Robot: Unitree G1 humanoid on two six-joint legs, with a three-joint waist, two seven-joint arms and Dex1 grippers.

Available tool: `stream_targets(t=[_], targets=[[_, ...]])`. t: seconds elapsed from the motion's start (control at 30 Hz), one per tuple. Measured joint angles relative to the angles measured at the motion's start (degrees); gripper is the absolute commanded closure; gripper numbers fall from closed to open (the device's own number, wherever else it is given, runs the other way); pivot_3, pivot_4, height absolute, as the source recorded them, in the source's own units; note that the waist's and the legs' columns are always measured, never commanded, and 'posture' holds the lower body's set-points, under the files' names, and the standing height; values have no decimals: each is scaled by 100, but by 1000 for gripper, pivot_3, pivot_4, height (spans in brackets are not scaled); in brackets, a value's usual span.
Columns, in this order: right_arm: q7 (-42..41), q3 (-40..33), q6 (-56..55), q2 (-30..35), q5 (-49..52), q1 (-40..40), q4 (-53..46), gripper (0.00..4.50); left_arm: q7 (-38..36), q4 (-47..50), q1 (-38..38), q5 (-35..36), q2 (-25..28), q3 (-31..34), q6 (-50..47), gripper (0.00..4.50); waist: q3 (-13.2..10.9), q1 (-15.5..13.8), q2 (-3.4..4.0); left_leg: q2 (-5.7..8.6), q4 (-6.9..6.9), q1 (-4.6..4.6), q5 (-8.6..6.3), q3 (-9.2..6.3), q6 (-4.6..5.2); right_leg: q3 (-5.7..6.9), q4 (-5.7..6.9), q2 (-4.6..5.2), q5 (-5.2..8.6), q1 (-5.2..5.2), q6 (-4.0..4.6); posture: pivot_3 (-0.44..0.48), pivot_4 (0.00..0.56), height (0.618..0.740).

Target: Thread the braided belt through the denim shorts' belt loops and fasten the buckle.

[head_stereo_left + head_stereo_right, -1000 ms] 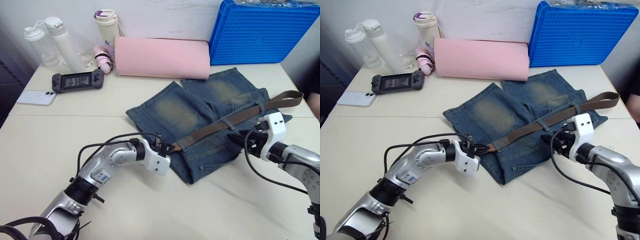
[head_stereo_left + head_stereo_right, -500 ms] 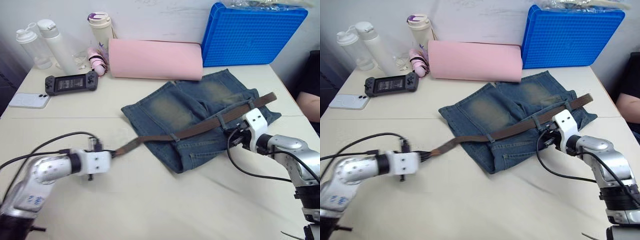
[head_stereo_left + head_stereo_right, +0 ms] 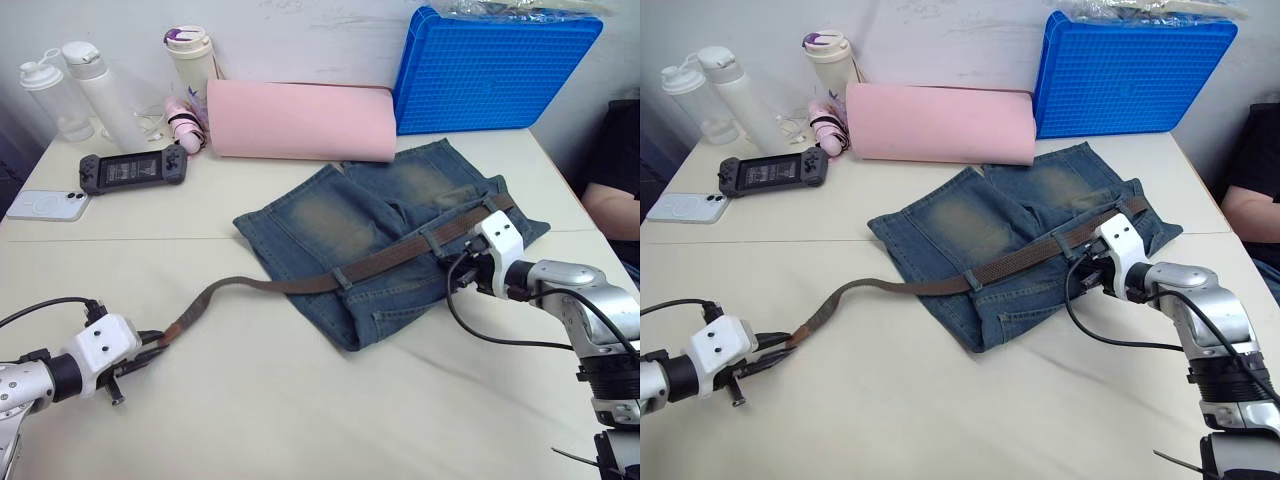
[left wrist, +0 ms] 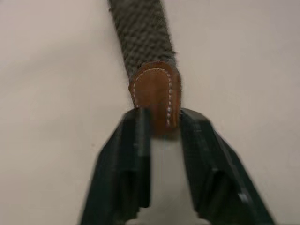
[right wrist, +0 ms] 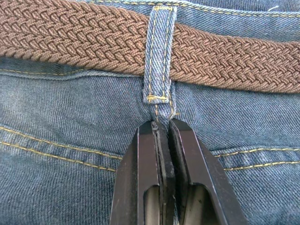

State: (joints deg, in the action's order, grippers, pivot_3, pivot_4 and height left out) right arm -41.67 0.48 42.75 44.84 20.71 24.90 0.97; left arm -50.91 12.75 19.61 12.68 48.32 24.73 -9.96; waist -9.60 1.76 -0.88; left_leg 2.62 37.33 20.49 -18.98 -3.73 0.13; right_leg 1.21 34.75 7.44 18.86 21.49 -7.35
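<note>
While my left gripper (image 4: 164,119) lets go of the limp belt (image 3: 300,284) at its stiffer leather tip, my right gripper (image 5: 161,129), pressed together, pins the soft shorts (image 3: 330,220).

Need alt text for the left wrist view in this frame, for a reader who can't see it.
The left gripper is letting go of the brown leather tip of the braided belt, its two black fingers parted. The woven strap runs away from the gripper over a plain pale tabletop.
</note>
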Motion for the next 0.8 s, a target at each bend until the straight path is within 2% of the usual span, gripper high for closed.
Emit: stream_targets(t=[0.07,0.13,0.2,0.27,0.3,0.37,0.4,0.5,0.53,0.63,0.8], targets=[[-115,-84,15,2,16,-2,-12,4500,-133,62,-186,387,-20,-9,-328,1084,0,-3,0,-2,-1,2,0,0,-1,0,-2,-1,0,2,0,0,150,740],[-265,-207,175,24,123,1,-73,3704,-364,277,-531,926,-16,-54,-713,157,-8,-16,13,-1,0,4,0,0,-1,0,-4,0,0,2,0,0,150,740],[-518,-264,420,119,320,35,-195,2960,-538,535,-1001,1483,-17,-172,-1057,0,-23,-29,36,0,1,10,1,0,-1,1,-4,0,0,5,0,0,150,740],[-859,-291,619,315,523,32,-441,1845,-613,820,-1722,2164,-69,-446,-1574,0,-40,-40,65,2,-1,13,1,-1,-1,2,-3,1,-1,7,0,0,150,740],[-1028,-291,717,438,619,35,-570,1452,-625,939,-2127,2432,-146,-673,-1823,0,-47,-46,81,4,0,14,1,0,0,4,15,0,-2,8,-2,0,150,740],[-1244,-333,899,663,786,14,-779,358,-619,960,-2864,2652,-377,-1228,-2177,0,-49,-57,88,7,-2,14,2,-1,1,11,25,-3,-2,10,-3,0,150,740],[-1318,-352,982,739,859,21,-889,57,-611,937,-3185,2688,-518,-1510,-2323,0,-49,-62,86,5,-2,14,2,-1,1,17,24,-12,-2,10,-3,0,150,740],[-1469,-538,1218,1075,1081,-153,-1286,57,-580,654,-4266,2647,-1143,-2481,-2661,0,-51,-114,83,10,7,22,-2,5,9,43,20,-42,-6,11,-10,0,150,740],[-1478,-571,1259,1113,1117,-162,-1338,57,-577,614,-4400,2597,-1224,-2627,-2684,0,-51,-129,83,11,9,23,-3,8,10,47,19,-46,-6,12,-12,0,150,740],[-1457,-1042,1477,1357,1310,-571,-1843,57,-585,56,-5271,1872,-1839,-3861,-2649,0,-52,-230,82,7,43,53,-5,5,14,48,2,-63,-11,12,-21,0,150,740],[-1335,-1507,1636,1628,1360,-1264,-2243,57,-541,-866,-5751,983,-2733,-5015,-2417,0,-53,-332,79,9,76,75,-6,4,17,36,-1,-71,-16,16,-29,0,150,740]])
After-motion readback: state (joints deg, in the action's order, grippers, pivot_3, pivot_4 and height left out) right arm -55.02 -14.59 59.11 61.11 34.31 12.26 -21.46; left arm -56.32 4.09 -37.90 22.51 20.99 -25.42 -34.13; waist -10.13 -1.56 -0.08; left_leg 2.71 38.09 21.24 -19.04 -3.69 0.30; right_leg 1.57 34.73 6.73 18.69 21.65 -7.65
